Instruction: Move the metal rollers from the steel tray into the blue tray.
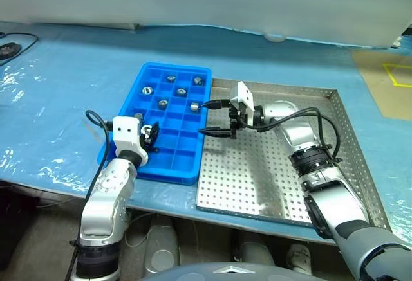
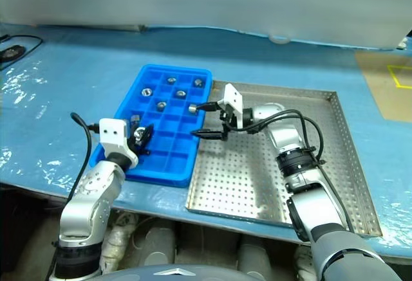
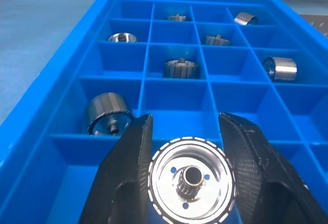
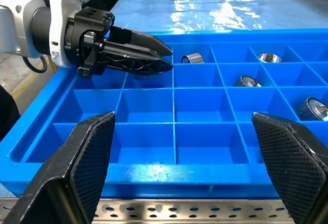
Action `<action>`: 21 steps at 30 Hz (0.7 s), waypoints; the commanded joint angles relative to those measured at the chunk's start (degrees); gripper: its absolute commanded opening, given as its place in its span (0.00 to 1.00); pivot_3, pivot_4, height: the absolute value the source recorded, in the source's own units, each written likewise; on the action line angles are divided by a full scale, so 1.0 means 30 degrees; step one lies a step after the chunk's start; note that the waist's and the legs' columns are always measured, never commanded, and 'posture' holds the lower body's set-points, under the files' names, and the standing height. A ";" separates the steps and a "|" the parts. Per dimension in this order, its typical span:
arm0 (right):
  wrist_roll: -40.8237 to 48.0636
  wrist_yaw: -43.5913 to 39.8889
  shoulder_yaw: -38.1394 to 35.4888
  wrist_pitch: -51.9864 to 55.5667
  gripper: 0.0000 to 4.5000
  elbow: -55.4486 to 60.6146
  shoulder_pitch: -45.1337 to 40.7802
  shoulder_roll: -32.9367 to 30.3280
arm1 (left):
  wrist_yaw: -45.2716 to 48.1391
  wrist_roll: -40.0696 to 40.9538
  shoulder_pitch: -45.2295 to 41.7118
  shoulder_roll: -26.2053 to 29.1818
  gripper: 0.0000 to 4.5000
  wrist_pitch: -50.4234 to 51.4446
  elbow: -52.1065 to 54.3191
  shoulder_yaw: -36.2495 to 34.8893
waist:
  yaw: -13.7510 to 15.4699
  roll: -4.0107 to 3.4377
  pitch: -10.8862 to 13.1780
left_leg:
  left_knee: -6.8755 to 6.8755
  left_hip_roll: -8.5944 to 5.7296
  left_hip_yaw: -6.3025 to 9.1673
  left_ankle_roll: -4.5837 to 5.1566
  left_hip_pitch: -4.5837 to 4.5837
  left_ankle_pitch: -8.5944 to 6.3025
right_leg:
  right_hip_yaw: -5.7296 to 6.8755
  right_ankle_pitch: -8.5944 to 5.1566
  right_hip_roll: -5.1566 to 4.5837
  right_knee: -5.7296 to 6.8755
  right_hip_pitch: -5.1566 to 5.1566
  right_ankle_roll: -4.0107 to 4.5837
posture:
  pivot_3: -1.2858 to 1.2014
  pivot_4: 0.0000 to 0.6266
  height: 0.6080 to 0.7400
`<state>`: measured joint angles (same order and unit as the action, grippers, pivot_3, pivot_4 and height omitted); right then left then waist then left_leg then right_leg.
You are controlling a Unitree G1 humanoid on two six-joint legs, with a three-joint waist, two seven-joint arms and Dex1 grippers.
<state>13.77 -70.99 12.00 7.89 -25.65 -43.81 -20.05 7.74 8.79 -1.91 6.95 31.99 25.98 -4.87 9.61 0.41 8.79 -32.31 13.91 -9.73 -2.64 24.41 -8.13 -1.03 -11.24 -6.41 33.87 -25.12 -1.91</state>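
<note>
Left wrist view: left tool grips roller over blue tray

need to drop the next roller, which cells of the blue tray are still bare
The blue tray is crowded at its far end, where rollers fill several cells. The near rows toward the robot are bare, as is the near end of the column beside the steel tray. The left gripper, shut on a roller, hangs over the near left cells.

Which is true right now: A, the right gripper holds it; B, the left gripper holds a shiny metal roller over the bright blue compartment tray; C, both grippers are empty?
B: in the left wrist view the left gripper clamps a metal roller above the blue tray.
</note>
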 commanded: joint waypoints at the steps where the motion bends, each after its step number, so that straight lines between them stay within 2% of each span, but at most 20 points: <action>1: 0.0074 -0.0073 -0.0233 -0.0424 1.00 0.0186 -0.0094 0.0203 | -0.0302 0.0000 -0.0103 0.0133 0.37 0.0289 0.1012 -0.0036 | 0.0146 0.0000 0.0000 | -0.0002 0.0000 0.0003 -0.0003 -0.0002 0.0002 | 0.0000 0.0002 0.0000 0.0002 0.0002 0.0003 | 0.67 0.24 1.00; 4: 0.0020 -0.0063 -0.0273 -0.0463 1.00 0.0177 -0.0086 0.0245 | -0.0133 0.0154 -0.0241 0.0221 0.37 0.0364 0.0684 0.0131 | 0.0277 0.0000 0.0000 | -0.0003 0.0000 0.0016 -0.0012 0.0000 0.0009 | 0.0004 0.0005 0.0001 0.0010 0.0001 0.0007 | 0.67 0.24 1.00; 12: -0.0027 0.0129 -0.0499 -0.0424 1.00 0.0337 0.0056 -0.0047 | 0.0580 0.0894 -0.1137 0.0309 0.93 0.0314 0.0229 0.0312 | 0.0291 0.0000 0.0000 | -0.0007 -0.0001 0.0032 -0.0020 0.0011 0.0016 | 0.0019 0.0006 0.0003 0.0011 0.0002 0.0008 | 0.66 0.24 1.00; 17: 0.0090 0.0580 -0.0768 -0.0066 1.00 0.1158 0.0650 -0.0528 | 0.2018 0.1534 -0.2529 0.0952 0.93 -0.0123 -0.0570 0.0387 | 0.0250 0.0000 0.0000 | -0.0015 -0.0002 0.0039 -0.0033 0.0007 0.0026 | 0.0019 0.0006 0.0003 0.0032 0.0004 0.0008 | 0.63 0.24 1.00; 21: 0.0274 0.1272 -0.1297 0.0594 1.00 0.2711 0.1746 -0.1354 | 0.5122 0.2019 -0.4068 0.2310 0.93 -0.0941 -0.1978 0.1671 | 0.0197 0.0000 0.0000 | -0.0024 -0.0007 0.0040 -0.0039 0.0007 0.0036 | 0.0017 0.0007 0.0004 0.0047 0.0002 0.0007 | 0.59 0.24 1.00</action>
<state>13.48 -68.03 10.21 9.11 -21.19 -38.89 -23.18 19.59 13.72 -12.81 13.20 31.34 20.19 -1.35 10.20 0.41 8.79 -32.39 13.89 -9.61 -2.75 24.42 -8.02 -0.99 -11.22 -6.40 34.02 -25.11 -1.89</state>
